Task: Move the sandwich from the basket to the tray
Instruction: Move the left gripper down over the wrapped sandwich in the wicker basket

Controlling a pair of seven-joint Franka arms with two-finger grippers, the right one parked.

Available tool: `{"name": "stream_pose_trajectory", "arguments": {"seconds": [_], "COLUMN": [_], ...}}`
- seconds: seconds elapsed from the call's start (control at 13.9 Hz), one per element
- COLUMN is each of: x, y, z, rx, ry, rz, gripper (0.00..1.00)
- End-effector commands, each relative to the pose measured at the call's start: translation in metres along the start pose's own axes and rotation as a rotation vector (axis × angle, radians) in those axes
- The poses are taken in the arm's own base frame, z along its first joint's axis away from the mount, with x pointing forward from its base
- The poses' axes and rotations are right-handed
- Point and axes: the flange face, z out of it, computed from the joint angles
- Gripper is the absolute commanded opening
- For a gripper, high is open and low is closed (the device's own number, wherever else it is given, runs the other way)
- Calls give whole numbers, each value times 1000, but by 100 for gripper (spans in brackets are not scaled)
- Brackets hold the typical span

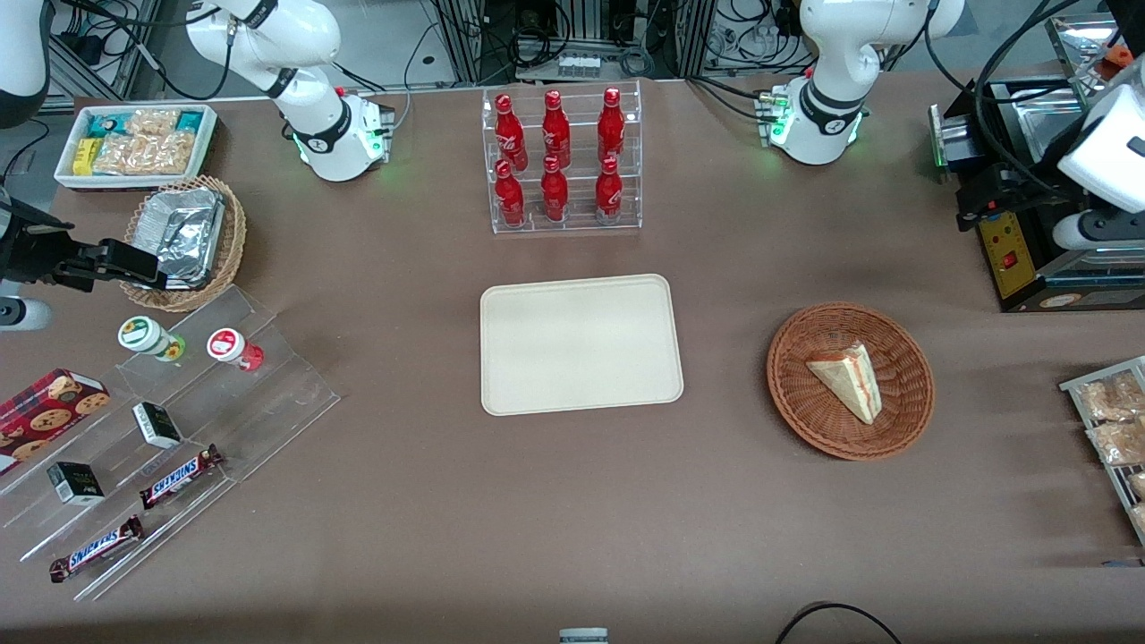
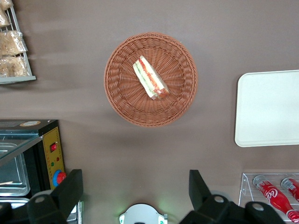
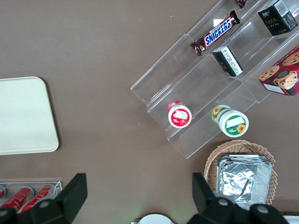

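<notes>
Left wrist view: gripper (image 2: 135, 191) spread wide above round woven basket (image 2: 121, 98) cradling the triangular sandwich (image 2: 150, 78)

Front view: the whole table is seen from high above its front edge, looking steeply down toward both arm bases.
Left wrist view: the table is looked down on from well above, with the gripper (image 2: 133, 196) held high and its fingers spread wide; the basket (image 2: 117, 93) with the sandwich (image 2: 150, 78) is framed almost whole.
Right wrist view: a straight-down look from a similar height, apparently, over the acrylic steps (image 3: 210, 88) at the parked arm's end.
Shared: the tray (image 1: 581, 344) is seen whole from the front, and one end of it in each wrist view; the bottle rack (image 1: 562, 161) is also caught at the edge of both wrist views.
</notes>
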Motion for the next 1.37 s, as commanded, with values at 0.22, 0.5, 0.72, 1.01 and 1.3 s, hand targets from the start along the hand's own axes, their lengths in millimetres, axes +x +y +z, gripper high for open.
{"name": "stream_pose_trajectory", "arguments": {"seconds": [0.22,0.5,0.72,1.01,1.3], "x": [12,43,55,56,60], "y": [-3,2,3,8,12], "z": [11,91,152,224,288], "rx": [-8,-5,-13,-36,-37], "ry": [0,-4,41,82,88], "rz": [14,-48,-177,-311,-374], "gripper": [100,100,100,100,100]}}
